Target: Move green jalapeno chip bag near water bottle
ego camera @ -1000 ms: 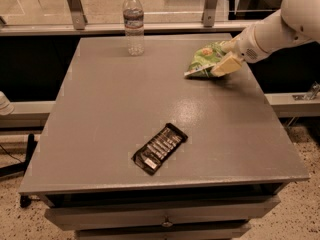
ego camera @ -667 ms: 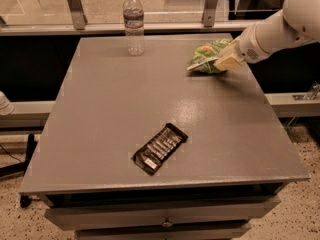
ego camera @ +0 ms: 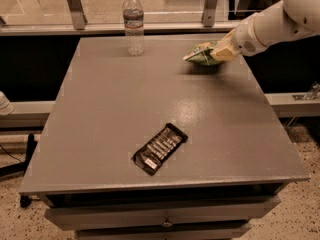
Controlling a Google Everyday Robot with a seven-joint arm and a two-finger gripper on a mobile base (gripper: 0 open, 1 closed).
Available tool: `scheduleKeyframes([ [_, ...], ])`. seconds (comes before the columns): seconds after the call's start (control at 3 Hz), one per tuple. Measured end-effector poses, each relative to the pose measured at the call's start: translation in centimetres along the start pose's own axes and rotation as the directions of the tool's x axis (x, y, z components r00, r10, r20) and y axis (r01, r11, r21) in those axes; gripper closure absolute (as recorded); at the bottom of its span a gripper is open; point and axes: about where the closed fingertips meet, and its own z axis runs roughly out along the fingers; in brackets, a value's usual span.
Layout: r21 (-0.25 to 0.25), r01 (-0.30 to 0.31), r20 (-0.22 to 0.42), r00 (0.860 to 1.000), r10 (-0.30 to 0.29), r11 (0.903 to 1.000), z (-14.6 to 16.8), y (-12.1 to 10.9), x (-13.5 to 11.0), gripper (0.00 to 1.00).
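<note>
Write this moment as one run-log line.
gripper: holds green jalapeno chip bag, above table far right | water bottle: upright, far edge, apart

The gripper [ego camera: 218, 53] is holding the chip bag [ego camera: 198, 55] right of the water bottle [ego camera: 133, 25]. A packet [ego camera: 160, 148] is lying far in front of it.

Small crinkled bright-green jalapeno chip bag [ego camera: 200, 54] with a pale band: pinched at its right end by the cream-coloured claw [ego camera: 220, 51], over the far right part of the grey worktop [ego camera: 150, 99]. Lying roughly level, slightly tilted, free left end pointing toward the bottle. Lifted just clear of the surface, dark shadow directly beneath. Clear plastic water bottle [ego camera: 134, 24] with white cap and pale label band: upright, close to the far edge of the worktop, left of centre. Well apart from the bag, to its left and slightly farther back.
</note>
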Motion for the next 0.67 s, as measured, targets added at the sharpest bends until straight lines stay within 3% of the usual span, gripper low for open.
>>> scheduleKeyframes([
  [0.67,-0.067,0.061,0.114,0.992,-0.053,0.9959,4.0,1.4,-4.5,1.00],
])
